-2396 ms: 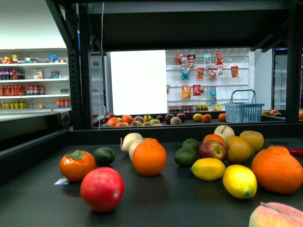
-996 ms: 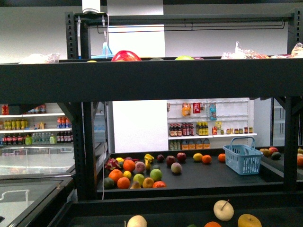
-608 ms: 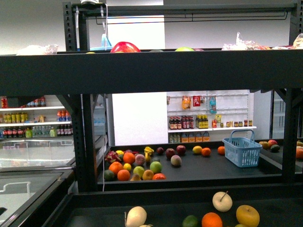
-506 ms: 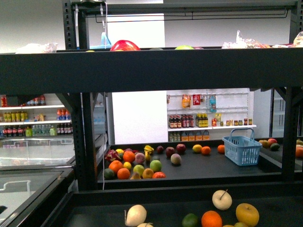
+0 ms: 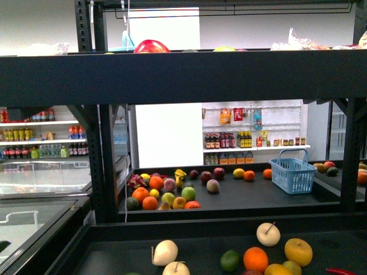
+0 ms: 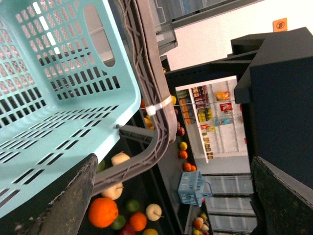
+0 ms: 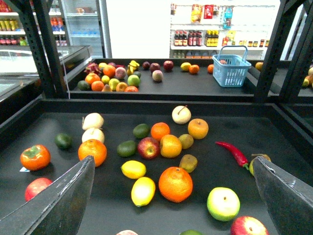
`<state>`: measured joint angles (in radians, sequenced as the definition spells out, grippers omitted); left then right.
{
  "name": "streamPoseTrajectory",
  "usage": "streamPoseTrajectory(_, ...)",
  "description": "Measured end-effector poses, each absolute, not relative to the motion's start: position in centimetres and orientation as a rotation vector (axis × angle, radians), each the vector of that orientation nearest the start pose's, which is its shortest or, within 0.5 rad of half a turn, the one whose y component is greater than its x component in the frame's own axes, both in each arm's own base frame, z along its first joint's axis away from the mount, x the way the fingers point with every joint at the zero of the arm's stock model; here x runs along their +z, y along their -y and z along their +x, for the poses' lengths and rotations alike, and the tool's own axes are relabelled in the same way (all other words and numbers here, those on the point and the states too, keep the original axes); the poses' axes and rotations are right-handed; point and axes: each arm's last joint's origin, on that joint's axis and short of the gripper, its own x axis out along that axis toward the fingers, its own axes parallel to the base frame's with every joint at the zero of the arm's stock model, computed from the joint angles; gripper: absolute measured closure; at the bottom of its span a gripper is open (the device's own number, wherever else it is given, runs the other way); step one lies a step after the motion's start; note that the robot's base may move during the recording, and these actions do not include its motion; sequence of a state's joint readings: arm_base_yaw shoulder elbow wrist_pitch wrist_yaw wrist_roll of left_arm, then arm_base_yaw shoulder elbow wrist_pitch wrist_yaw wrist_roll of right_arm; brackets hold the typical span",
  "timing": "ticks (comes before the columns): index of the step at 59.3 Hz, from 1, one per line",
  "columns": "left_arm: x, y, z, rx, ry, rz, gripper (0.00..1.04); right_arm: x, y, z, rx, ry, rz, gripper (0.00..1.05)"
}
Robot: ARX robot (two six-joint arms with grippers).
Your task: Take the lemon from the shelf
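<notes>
Plainly, an oval yellow lemon [image 7: 143, 191] lies on the shelf [image 7: 274, 142]; left claw [image 6: 173, 160] and right claw [image 7: 172, 164] spread.

Front lip of the black metal-framed shelf [image 5: 183, 77] hides most of the round red fruit [image 5: 151, 46] up top. There's a yellow fruit [image 5: 277, 269] cut off by the front view's bottom edge, can't tell what kind. The pale blue slotted plastic basket [image 6: 54, 98] runs off frame in the left wrist view. Labels on the small dark bottles [image 5: 217, 141] are too tiny to read.

txt: none legible | bottle labels [image 5: 221, 140] on white rack [image 5: 269, 148]: too small | orange sign [image 6: 279, 23]: blurred
</notes>
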<state>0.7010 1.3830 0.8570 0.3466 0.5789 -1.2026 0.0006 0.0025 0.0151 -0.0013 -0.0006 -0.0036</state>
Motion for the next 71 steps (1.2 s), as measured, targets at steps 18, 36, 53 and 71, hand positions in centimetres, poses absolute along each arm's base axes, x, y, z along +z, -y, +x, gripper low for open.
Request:
streamPoseTrajectory(18, 26.7, -20.8, 29.1, 0.165, -0.060, -1.398, 0.08, 16.8, 0.0, 9.7, 0.001, 0.011, -0.004, 0.07)
streamPoseTrajectory(36, 25.9, -21.8, 33.1, 0.176, -0.068, -1.431, 0.08, 16.8, 0.0, 9.7, 0.002, 0.011, -0.004, 0.07)
streamPoseTrajectory(53, 26.0, -22.0, 34.6, 0.194, -0.066, -1.420, 0.22, 16.8, 0.0, 9.7, 0.001, 0.011, -0.004, 0.07)
streamPoseTrajectory(71, 26.1, -21.8, 33.9, 0.259, -0.120, -1.344, 0.84, 16.8, 0.0, 9.7, 0.002, 0.011, -0.004, 0.07)
